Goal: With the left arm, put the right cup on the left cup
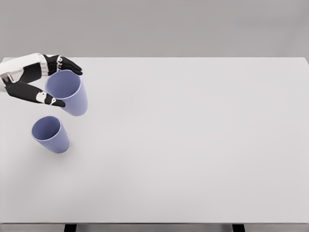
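Observation:
Two blue-violet cups show in the head view at the table's left. One cup [68, 92] is held in my left hand [58, 82], whose black fingers wrap its rim from behind and below. It hangs above and slightly right of the other cup [50, 134], which stands upright on the white table [193, 145]. The two cups are apart, with a small gap between them. My left arm comes in from the left edge. The right arm does not show.
The white table fills most of the view, its front edge near the bottom and its far edge against a grey wall. Two dark table legs peek out below the front edge.

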`<state>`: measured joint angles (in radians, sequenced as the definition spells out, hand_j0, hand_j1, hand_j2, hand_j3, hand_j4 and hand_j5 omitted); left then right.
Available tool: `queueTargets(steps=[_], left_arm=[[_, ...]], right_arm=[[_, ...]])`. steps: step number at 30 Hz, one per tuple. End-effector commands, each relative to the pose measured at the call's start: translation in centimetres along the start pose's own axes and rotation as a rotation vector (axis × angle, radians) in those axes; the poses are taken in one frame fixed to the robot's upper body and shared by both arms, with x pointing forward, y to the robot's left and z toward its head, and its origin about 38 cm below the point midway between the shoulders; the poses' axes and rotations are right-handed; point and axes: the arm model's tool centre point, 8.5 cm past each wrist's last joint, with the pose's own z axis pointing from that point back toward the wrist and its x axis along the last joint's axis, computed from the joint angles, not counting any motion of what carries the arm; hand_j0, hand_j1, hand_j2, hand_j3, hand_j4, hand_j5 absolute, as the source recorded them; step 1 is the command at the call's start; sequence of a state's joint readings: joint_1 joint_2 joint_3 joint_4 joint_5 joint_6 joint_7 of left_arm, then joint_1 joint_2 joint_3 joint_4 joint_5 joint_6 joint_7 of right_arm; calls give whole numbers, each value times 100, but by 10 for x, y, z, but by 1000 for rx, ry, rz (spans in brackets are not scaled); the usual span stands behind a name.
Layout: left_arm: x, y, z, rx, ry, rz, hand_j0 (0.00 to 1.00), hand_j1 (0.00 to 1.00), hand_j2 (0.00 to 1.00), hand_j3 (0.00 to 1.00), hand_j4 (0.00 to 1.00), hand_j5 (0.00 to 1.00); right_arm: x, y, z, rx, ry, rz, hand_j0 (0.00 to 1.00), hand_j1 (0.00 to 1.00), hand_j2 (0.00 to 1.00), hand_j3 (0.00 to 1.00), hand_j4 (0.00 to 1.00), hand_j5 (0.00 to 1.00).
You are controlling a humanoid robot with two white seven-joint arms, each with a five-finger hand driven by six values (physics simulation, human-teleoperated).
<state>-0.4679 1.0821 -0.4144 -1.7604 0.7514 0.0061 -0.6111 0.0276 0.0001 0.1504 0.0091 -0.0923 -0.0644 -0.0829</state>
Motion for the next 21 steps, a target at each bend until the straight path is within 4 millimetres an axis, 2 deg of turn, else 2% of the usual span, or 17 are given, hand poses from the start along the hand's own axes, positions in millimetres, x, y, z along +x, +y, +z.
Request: queueTargets(steps=[1,11,21], left_arm=[[3,1,2,2,-2,2,72,72,72,72,72,72],[2,8,24,41,16,18,72,72,72,72,72,72],[2,6,29,37,27,20,72,72,72,72,72,72]], right_arm=[[0,0,0,0,0,0,100,100,100,100,100,100],[0,0,0,0,0,0,100,100,100,100,100,100],[0,0,0,0,0,0,100,100,100,100,100,100]])
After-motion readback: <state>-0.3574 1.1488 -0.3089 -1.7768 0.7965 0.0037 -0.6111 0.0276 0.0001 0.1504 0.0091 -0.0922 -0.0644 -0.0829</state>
